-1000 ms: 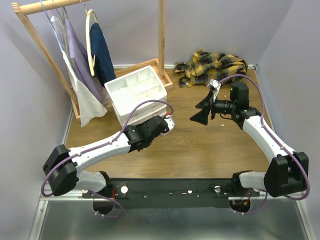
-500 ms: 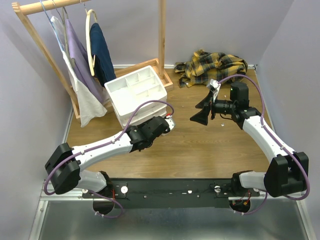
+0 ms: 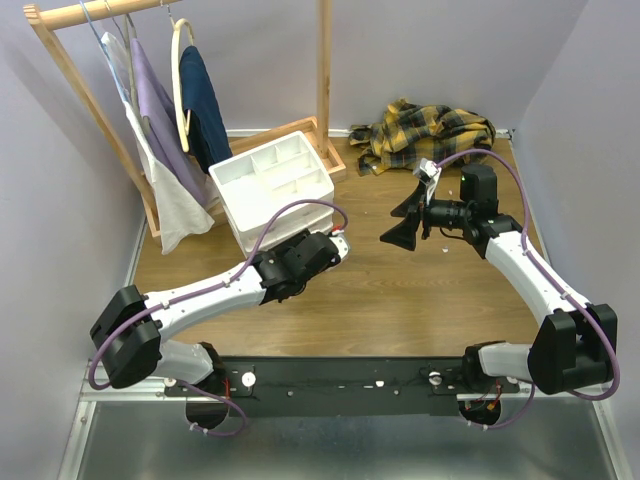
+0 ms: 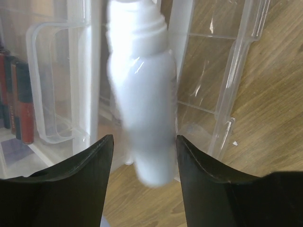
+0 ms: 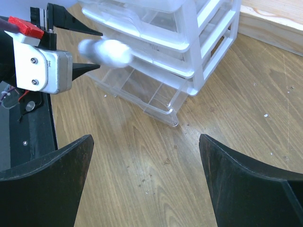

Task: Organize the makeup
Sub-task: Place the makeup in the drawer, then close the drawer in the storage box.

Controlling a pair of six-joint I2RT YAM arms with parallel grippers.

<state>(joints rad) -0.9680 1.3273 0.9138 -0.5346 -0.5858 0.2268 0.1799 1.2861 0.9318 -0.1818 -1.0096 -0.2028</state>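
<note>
A white capped bottle shows blurred between the fingers of my left gripper, with a gap at one finger. It hangs over the pulled-out clear bottom drawer of the white drawer unit. The jaws stand apart. The right wrist view shows the same bottle blurred at the left gripper's tips. Dark-red and black sticks lie in a drawer at the left. My left gripper is at the unit's front. My right gripper is open and empty over bare wood. No sponges in view.
A yellow plaid cloth lies at the back right. A wooden clothes rack with hanging garments stands at the back left beside the drawer unit. The clear drawer juts out onto the wooden floor between the two grippers.
My left arm has shifted slightly toward the drawer unit. My right arm has not moved.
</note>
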